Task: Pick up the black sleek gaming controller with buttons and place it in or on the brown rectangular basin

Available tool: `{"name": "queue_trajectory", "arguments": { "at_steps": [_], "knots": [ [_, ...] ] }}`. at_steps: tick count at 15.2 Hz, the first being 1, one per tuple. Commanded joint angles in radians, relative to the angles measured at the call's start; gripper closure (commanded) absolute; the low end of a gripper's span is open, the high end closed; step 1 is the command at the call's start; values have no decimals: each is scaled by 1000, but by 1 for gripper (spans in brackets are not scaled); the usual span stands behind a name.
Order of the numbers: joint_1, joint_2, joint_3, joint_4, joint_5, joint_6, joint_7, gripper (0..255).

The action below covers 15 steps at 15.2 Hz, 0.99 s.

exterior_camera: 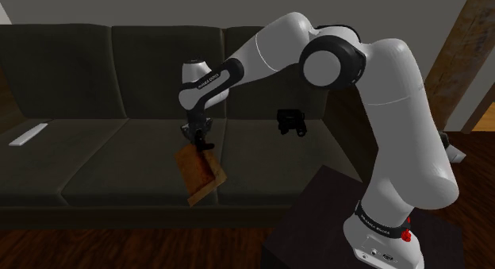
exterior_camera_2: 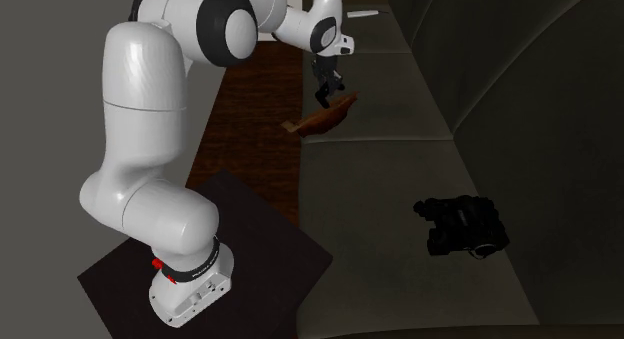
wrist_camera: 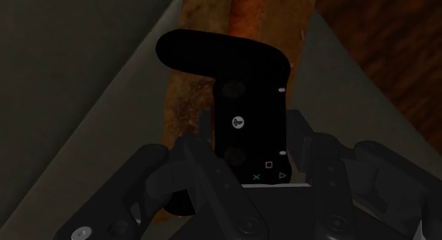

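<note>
- Black sleek gaming controller with buttons (wrist_camera: 244,83) hung in the black 2-finger gripper (wrist_camera: 251,136), which was pinched tight on it for carrying.
- It hovered just above the brown rectangular basin (exterior_camera: 203,174) at the dark sofa (exterior_camera: 95,148) edge, seemingly lined up for release.

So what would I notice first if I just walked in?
Probably the big white arm, which reaches from its stand over the dark sofa. Its fingers clasp a black controller over a brown basin at the sofa's front edge. Another black gadget lies alone on a seat cushion farther along.
</note>
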Motion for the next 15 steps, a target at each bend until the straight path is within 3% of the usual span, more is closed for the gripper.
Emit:
{"name": "queue_trajectory", "arguments": {
  "at_steps": [1,15],
  "knots": [
    [0,20,3,4,3,16,1,255],
    [-7,95,15,-10,19,106,-10,255]
  ]
}}
